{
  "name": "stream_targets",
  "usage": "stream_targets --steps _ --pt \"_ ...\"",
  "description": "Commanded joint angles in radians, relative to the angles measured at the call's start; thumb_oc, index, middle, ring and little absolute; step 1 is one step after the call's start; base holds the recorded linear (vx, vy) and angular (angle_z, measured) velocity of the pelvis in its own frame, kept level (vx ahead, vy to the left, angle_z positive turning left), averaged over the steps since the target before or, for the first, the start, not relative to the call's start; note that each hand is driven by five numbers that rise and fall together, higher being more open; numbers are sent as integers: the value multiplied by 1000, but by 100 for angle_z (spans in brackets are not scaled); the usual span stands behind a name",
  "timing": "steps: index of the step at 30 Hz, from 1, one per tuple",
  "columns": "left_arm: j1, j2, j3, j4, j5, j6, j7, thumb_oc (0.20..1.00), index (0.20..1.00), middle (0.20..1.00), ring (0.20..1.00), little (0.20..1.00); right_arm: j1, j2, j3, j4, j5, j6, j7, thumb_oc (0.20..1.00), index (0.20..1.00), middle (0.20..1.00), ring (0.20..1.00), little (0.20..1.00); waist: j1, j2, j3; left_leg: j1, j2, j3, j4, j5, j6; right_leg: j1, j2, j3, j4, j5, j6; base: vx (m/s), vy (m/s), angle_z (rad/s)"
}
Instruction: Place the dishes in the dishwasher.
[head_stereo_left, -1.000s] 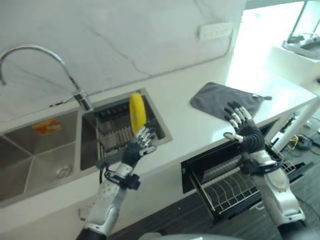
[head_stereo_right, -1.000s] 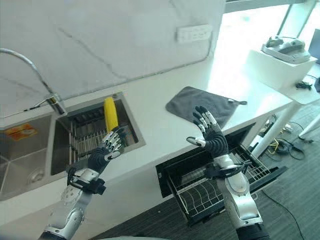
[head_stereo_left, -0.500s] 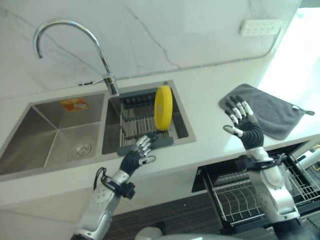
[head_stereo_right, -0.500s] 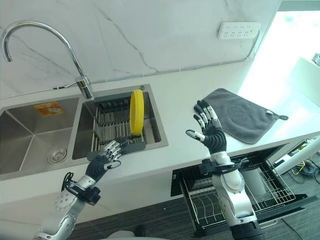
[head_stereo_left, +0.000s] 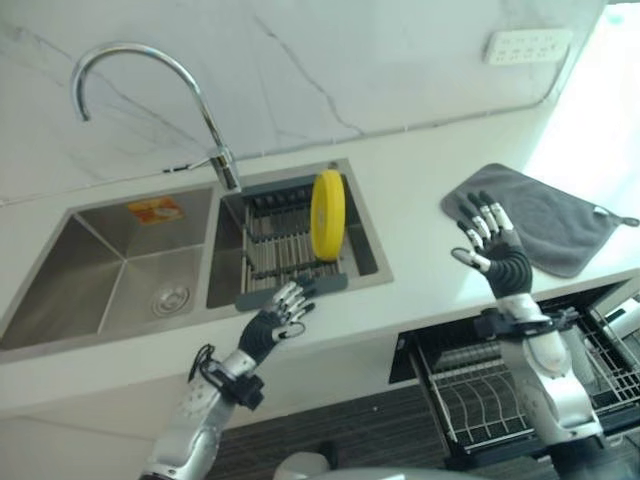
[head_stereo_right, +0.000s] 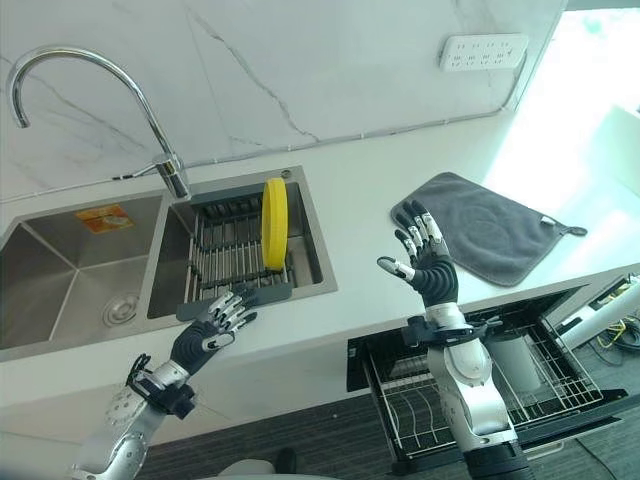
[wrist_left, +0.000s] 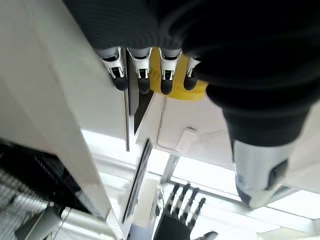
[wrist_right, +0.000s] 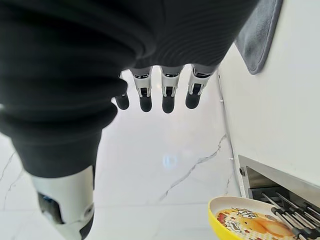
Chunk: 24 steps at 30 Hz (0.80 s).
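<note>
The yellow plate (head_stereo_right: 274, 223) stands upright on edge in the drying rack (head_stereo_right: 235, 258) set in the right basin of the sink (head_stereo_right: 70, 285). It sits toward the rack's right side, with bare bars to its left and the basin wall just beside it on the right. The faucet (head_stereo_right: 95, 100) arches over the divider left of the plate. The plate's face, with a printed picture, shows in the right wrist view (wrist_right: 250, 220); in the head views it appears as a thin rim.

The left hand (head_stereo_right: 208, 328) hovers at the sink's front edge, just in front of the rack's dark front bar, near the plate but apart from it. Its fingers (wrist_left: 141, 75) are straight and spread, holding nothing.

The right hand (head_stereo_right: 428, 262) is raised over the white counter (head_stereo_right: 360, 200), well right of the plate, in front of the grey cloth's left part. Its fingers (wrist_right: 167, 95) are spread and empty. Bare counter lies between the sink rim and the cloth.

Below the counter's front edge, right of the sink, the dishwasher (head_stereo_right: 395, 350) is open with its wire basket (head_stereo_right: 480, 385) pulled out. The right forearm covers the basket's middle. A grey object at the basket's right end cannot be made out.
</note>
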Motion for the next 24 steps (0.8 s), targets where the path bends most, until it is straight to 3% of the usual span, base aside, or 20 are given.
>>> stream_targets --steps 1,7,15,18,22,24 --pt "13 20 -142 -29 -37 51 -171 1000 1000 1000 1000 1000 -91 -31 -6 2 32 -78 2 1000 1000 1000 1000 1000 -14 2 1 34 54 68 20 -121 26 -9 -16 -4 72 -77 10 0 0 0" --pt "-143 -9 -262 -147 -105 117 -256 1000 1000 1000 1000 1000 -137 -29 19 45 24 -81 -36 1000 1000 1000 1000 1000 -52 -3 -16 50 69 91 20 -122 18 -4 -10 17 58 -70 9 13 -18 -6" --pt "-198 -46 -284 -186 -118 268 -291 1000 1000 1000 1000 1000 -117 -27 -20 58 39 -85 -22 1000 1000 1000 1000 1000 -110 -16 -23 76 88 150 29 -130 8 -3 -1 47 45 -63 6 1 -24 -22" --pt "-201 -52 -313 -112 -60 312 -215 1000 1000 1000 1000 1000 -115 -39 -40 72 69 -91 -1 1000 1000 1000 1000 1000 -134 -21 -25 84 93 177 37 -136 6 -4 3 60 38 -59 6 -6 -21 -38" --pt "-189 -61 -345 106 70 286 -94 1000 1000 1000 1000 1000 -120 -58 -67 82 105 -82 46 1000 1000 1000 1000 1000 -153 -26 -23 88 96 195 44 -140 5 -8 6 69 33 -55 4 -13 -9 -22" --pt "-172 -75 -347 250 187 238 -46 1000 1000 1000 1000 1000 -117 -62 -78 75 118 -67 69 1000 1000 1000 1000 1000 -157 -28 -18 93 96 200 46 -144 5 -3 5 69 31 -56 5 -3 1 -8"
